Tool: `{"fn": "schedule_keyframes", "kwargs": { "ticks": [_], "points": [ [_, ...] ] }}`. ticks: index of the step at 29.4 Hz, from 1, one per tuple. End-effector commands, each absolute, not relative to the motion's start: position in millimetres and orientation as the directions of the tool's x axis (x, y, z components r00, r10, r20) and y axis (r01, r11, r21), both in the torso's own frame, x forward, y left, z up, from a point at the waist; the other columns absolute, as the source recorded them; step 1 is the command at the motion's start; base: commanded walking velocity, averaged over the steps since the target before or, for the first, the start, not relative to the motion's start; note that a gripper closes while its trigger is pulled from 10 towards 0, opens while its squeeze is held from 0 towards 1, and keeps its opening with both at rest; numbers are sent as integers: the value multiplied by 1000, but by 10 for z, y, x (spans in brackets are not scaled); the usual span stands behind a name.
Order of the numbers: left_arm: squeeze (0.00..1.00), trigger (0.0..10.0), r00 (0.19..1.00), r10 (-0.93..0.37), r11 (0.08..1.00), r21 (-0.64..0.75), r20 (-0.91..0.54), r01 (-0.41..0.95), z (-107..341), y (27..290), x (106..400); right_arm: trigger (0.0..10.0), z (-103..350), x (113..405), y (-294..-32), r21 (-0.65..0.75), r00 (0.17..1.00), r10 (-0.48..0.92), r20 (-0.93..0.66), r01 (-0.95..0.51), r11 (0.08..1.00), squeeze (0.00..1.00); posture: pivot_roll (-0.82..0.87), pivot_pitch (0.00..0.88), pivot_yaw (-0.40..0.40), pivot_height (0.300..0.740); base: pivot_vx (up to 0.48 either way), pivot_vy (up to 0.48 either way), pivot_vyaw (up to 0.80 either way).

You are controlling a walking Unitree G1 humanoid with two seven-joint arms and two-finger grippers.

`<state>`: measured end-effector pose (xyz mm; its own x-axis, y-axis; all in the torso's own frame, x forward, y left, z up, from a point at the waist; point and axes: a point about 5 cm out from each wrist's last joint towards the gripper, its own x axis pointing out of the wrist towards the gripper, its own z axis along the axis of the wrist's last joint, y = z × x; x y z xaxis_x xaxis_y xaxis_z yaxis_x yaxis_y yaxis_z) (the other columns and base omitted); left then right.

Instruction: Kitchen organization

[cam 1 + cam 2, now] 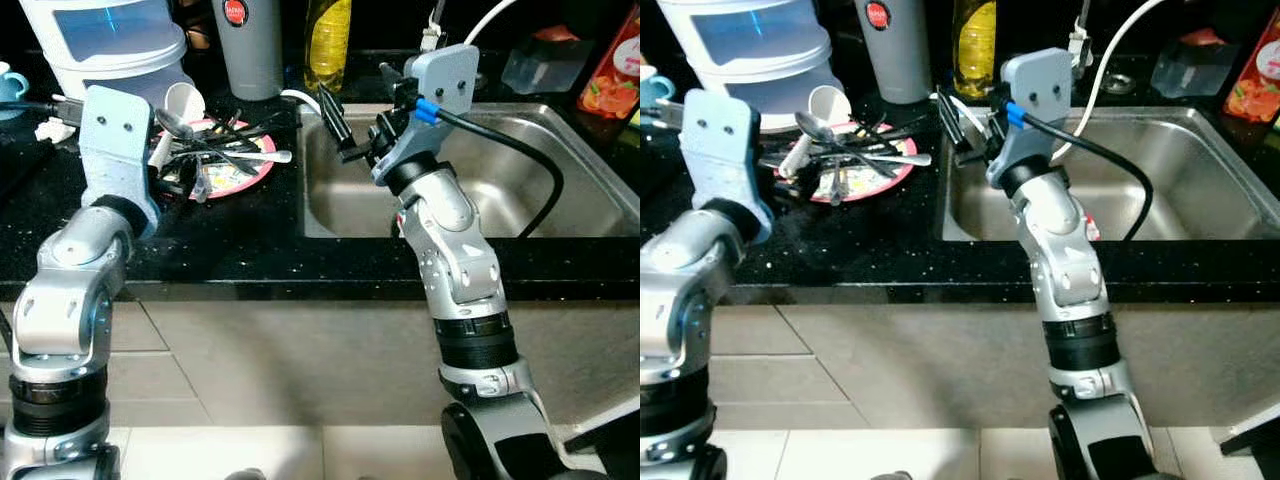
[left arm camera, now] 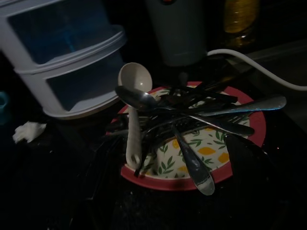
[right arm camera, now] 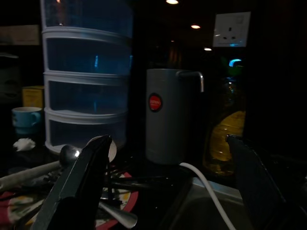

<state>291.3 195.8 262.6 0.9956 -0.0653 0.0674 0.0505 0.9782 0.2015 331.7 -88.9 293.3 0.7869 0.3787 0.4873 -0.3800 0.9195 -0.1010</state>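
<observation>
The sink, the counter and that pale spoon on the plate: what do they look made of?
The sink looks like brushed stainless steel, grey with soft reflections. The counter seems polished black stone, glossy with pale speckles. The pale spoon looks like matte cream plastic or ceramic; I can't tell which.

Head stereo pair: looks forward and down over the table's front edge onto the black table (image 1: 230, 250) and steel sink (image 1: 520, 200). Both eyes share the red-rimmed plate (image 1: 875, 180) of cutlery.

Left wrist view: close, angled down on the same plate (image 2: 240, 158), white drawer unit (image 2: 62, 62) behind.

Right wrist view: low, near table level, faces the back edge along its black fingers (image 3: 76, 187); shares the grey canister (image 3: 165, 115) and drawers.
</observation>
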Motion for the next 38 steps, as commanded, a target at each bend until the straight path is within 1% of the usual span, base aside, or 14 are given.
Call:
{"fn": "schedule_keyframes", "kwargs": {
  "ticks": [1,14,16,20,21,23,24,25,26,28,32,35,36,38],
  "points": [
    [0,10000,995,-62,982,185,73,48,2619,1951,2915,10000,2944,3309,-902,-95,784,375,494,-380,920,0,119,0,39,740,0,0,0],
    [0,10000,996,-15,979,206,85,-2,2639,2012,2892,10000,2940,3316,-897,-95,785,376,493,-381,920,0,119,0,39,740,0,0,0],
    [0,10000,998,-31,956,291,46,16,2621,2104,2875,10000,2940,3320,-891,-97,784,378,492,-382,919,0,125,0,40,740,0,0,0],
    [0,10000,998,-58,949,310,12,52,2614,2144,2874,10000,2940,3324,-888,-100,783,381,491,-384,918,0,131,4,36,740,0,0,0],
    [0,10000,992,-123,933,343,13,111,2669,2147,2868,10000,2937,3336,-879,-108,784,388,485,-386,916,0,136,10,32,740,0,0,0],
    [0,10000,961,-274,841,479,-21,250,2766,2125,2849,10000,2923,3386,-866,-144,794,403,456,-381,913,0,143,16,25,740,0,0,0],
    [0,10000,961,-274,841,479,-21,250,2766,2125,2849,10000,2923,3386,-866,-144,794,403,456,-381,913,0,143,16,25,740,0,0,0],
    [0,10000,949,-313,799,527,-49,291,2778,2123,2841,10000,2918,3403,-864,-152,797,406,446,-380,912,0,143,16,25,740,0,0,0],
    [0,10000,949,-313,799,527,-49,291,2778,2123,2841,10000,2918,3403,-864,-152,797,406,446,-380,912,0,143,16,25,740,0,0,0],
    [0,10000,935,-303,690,634,-184,348,2758,2416,2932,10000,2936,3509,-897,-185,818,399,414,-353,917,0,149,30,22,740,0,0,0],
    [0,10000,927,-291,653,659,-236,373,2682,2533,3048,10000,2962,3542,-899,-182,821,393,415,-349,919,0,154,42,19,740,0,0,0],
    [0,10000,965,-192,722,640,-179,263,2699,2655,3260,10000,2990,3564,-852,-181,816,399,419,-355,917,0,149,55,24,740,0,0,0],
    [0,10000,991,-74,843,523,-111,121,2749,2764,3356,10000,3014,3556,-816,-178,808,405,428,-365,914,0,141,58,27,740,0,0,0],
    [0,10000,997,-44,904,423,-70,69,2757,2765,3405,10000,3034,3550,-795,-172,801,410,435,-373,912,0,134,64,18,740,0,0,0]
  ]
}}
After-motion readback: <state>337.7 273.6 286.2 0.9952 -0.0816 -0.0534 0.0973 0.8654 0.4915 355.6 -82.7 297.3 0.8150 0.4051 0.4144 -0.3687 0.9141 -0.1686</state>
